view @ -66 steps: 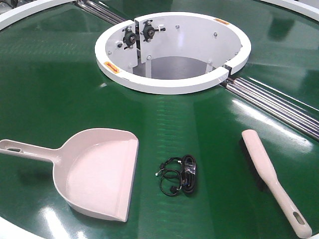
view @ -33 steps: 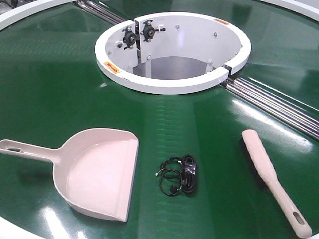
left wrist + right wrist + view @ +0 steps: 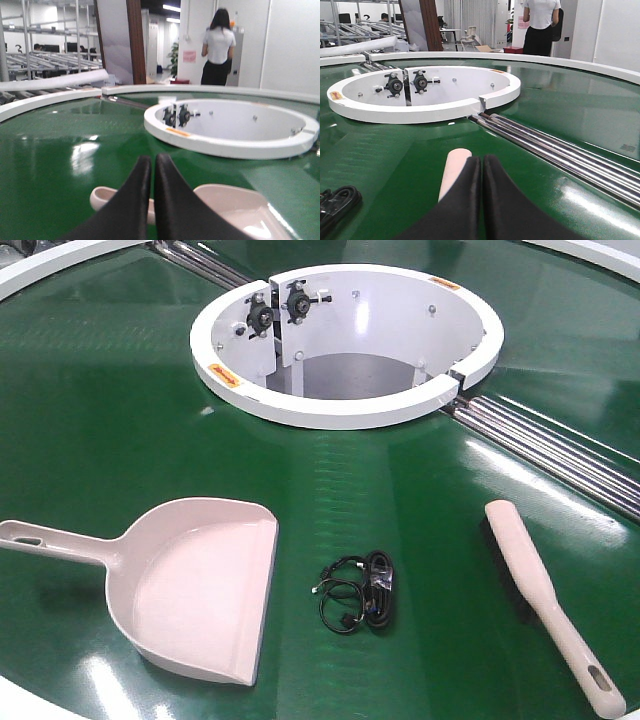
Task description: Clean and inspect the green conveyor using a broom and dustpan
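The green conveyor fills the front view, with its white ring hub at the top centre. The pale pink dustpan lies flat at the lower left, handle pointing left. At the lower right lies the broom, bristles down, slotted handle end nearest the camera. Neither gripper shows in the front view. In the left wrist view my left gripper is shut and empty, above the dustpan. My right gripper is shut and empty too, with the broom's end showing just left of its fingers.
A coiled black cable lies on the belt between dustpan and broom, also at the left edge as the cable. Steel rollers run diagonally from the hub to the right. A person stands beyond the white rim.
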